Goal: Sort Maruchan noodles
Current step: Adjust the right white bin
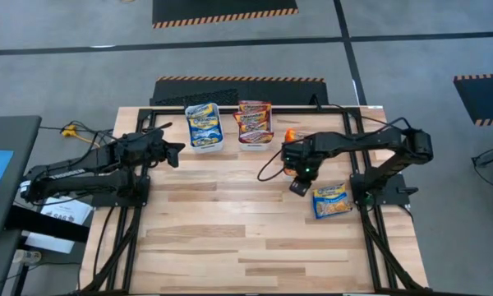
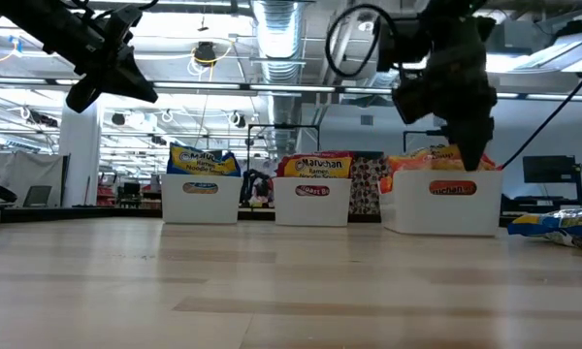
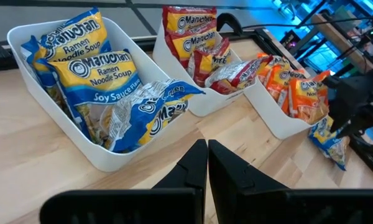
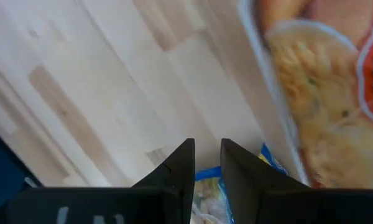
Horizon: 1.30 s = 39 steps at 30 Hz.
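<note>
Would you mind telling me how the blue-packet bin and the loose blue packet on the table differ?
The blue-packet bin is a white container at the table's back, filled with several packets; the loose blue packet lies flat and alone on the wood near the right arm, outside any bin. Both carry blue and yellow noodle packaging.

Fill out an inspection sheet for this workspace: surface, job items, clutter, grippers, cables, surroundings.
Surface: light wooden table, bare over its near half.
Job's things: blue packets in left bin; maroon packets in middle bin; orange packets in right bin; one blue packet loose on the table.
Clutter: nothing seen.
Grippers: left gripper shut, empty, raised facing the bins; right gripper slightly parted, empty, above the table between the orange bin and the loose packet.
Cables: black cable looping from the right arm above the table.
Surroundings: hazard-striped floor mats; open workshop behind.
</note>
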{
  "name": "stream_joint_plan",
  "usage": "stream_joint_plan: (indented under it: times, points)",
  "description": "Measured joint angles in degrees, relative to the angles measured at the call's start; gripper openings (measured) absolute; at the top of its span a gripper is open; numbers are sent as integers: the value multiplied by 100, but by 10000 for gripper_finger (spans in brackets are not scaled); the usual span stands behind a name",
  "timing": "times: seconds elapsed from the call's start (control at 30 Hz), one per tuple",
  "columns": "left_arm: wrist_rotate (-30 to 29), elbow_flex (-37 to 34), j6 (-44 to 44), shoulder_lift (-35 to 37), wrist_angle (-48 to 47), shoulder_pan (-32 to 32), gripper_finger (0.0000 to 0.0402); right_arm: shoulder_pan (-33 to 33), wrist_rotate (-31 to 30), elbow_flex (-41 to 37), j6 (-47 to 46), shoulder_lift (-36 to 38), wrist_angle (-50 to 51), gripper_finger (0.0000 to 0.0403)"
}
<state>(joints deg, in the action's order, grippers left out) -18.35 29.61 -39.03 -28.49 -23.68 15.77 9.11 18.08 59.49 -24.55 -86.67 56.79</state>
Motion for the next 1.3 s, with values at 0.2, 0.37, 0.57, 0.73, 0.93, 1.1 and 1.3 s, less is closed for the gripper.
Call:
stream_joint_plan:
  times: [0.2,0.37,0.57,0.73,0.93,1.1,1.3]
  points:
    - [-2,1,-10,0,11,0,0,192,-280,-233,-50,0,-182,101]
    - [-19,0,38,0,12,1,0,455,-765,-267,218,2,-297,101]
    - [-47,1,87,0,13,4,0,809,-1206,-267,533,2,-576,101]
    - [-52,1,87,0,16,2,0,1275,-1399,-267,1159,2,-493,101]
    - [-52,2,87,0,20,2,0,1921,-1799,-266,1702,2,-415,101]
    - [-52,0,87,0,22,2,0,2331,-1798,-266,1740,2,-697,101]
    - [-64,1,108,1,23,2,0,2543,-1747,-267,1774,2,-889,101]
